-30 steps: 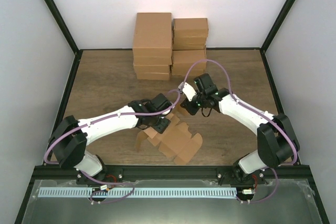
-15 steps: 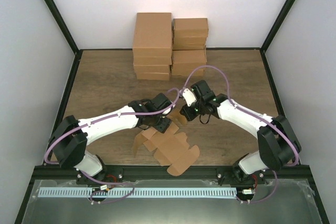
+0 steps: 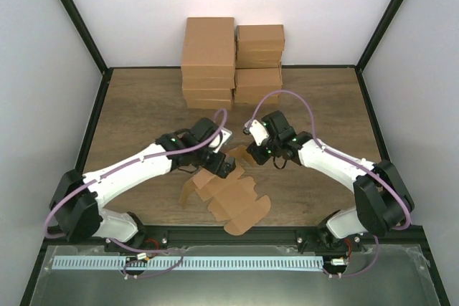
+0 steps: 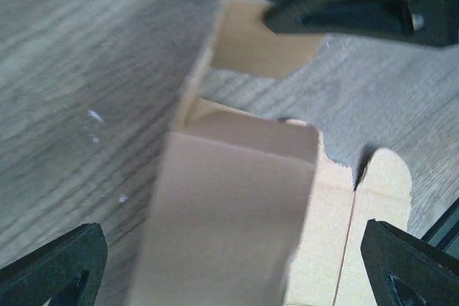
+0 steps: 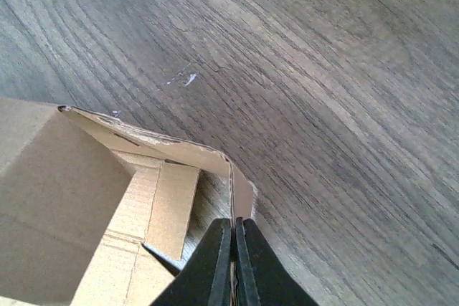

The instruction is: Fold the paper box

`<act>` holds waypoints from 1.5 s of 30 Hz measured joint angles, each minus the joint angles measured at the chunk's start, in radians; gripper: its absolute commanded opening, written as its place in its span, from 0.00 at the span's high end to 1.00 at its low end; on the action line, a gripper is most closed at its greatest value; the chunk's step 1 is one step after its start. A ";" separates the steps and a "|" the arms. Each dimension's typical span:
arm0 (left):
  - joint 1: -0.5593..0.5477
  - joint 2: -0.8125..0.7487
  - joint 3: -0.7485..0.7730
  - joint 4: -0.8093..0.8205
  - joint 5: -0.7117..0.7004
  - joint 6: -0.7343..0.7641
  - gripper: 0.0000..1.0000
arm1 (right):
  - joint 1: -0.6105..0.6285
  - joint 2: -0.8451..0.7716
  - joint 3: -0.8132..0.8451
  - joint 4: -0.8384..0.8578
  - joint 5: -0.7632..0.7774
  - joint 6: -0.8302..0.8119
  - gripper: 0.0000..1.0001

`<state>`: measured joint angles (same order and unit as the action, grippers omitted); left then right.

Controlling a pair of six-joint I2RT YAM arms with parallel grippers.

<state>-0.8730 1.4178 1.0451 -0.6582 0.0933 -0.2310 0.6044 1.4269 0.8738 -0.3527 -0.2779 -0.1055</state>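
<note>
One-handedly pinching the paper box [image 3: 231,195] by its far flap [image 5: 241,190] with the right hand [image 5: 233,226] shut tight; holding the left hand [image 4: 229,266] wide open, gripping nothing, straddling the raised panel [image 4: 233,191] just below; stretching lengthwise from both hands toward the near edge of the tabletop [image 3: 143,109].

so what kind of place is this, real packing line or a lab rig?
Most likely an enclosed lab bench cell, not a production line: plain white walls box in a small wood-grain table, and the only stock is side-by-side stacks of brown cartons at the back and a single half-folded paper box.
</note>
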 measured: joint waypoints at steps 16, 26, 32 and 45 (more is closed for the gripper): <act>0.283 -0.174 -0.103 0.037 0.280 -0.012 0.24 | 0.000 -0.004 -0.008 0.056 0.018 -0.063 0.95; 0.285 -0.087 -0.184 0.071 0.312 -0.014 0.37 | 0.000 -0.004 -0.008 0.068 0.019 -0.063 0.95; 0.284 -0.081 -0.191 0.097 0.338 -0.018 0.40 | 0.000 -0.004 -0.015 0.079 0.021 -0.062 0.95; 0.266 -0.039 -0.198 0.114 0.361 -0.023 0.49 | 0.000 -0.008 -0.040 0.099 0.019 -0.030 0.95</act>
<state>-0.6067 1.3792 0.8467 -0.5438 0.4545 -0.2539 0.6048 1.4185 0.8341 -0.2535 -0.2584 -0.1352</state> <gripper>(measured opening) 0.511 0.053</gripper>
